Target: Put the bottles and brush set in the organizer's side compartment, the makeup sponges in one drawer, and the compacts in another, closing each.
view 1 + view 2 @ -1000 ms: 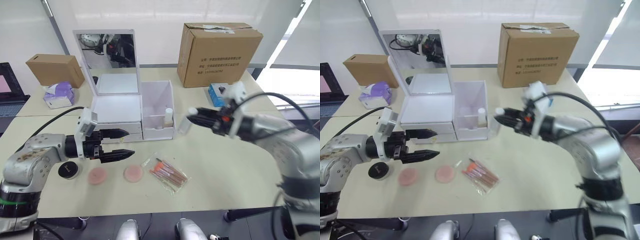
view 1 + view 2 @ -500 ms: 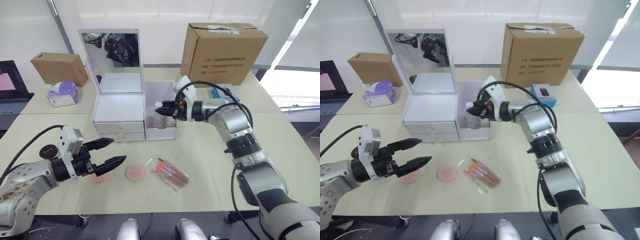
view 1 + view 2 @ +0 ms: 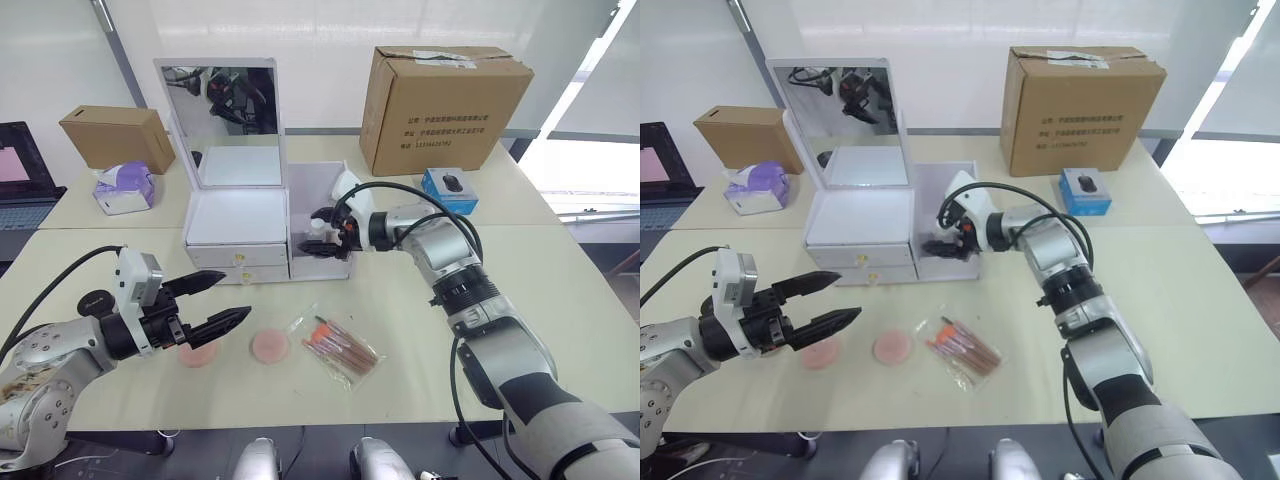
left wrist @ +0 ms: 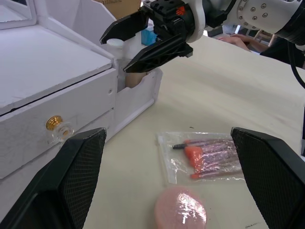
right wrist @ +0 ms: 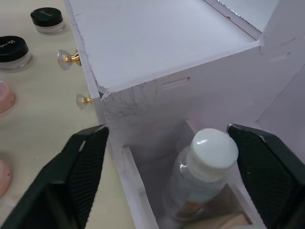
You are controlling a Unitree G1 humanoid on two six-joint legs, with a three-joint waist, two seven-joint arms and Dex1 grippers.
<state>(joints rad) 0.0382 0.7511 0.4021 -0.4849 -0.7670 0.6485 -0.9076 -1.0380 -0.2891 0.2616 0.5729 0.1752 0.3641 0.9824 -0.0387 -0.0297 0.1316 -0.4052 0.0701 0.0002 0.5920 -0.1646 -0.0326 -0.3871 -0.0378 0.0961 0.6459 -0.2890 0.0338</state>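
Right gripper [image 5: 167, 157] spread wide astride bottle [image 5: 202, 174], standing upright in side compartment [image 3: 320, 215], frame centre.

The right gripper [image 3: 322, 228], which carried a small clear bottle with a white cap [image 5: 202, 173] over the bench a second ago, now hangs spread above the tall opaque white side compartment [image 3: 330, 262], where that bottle stands released.
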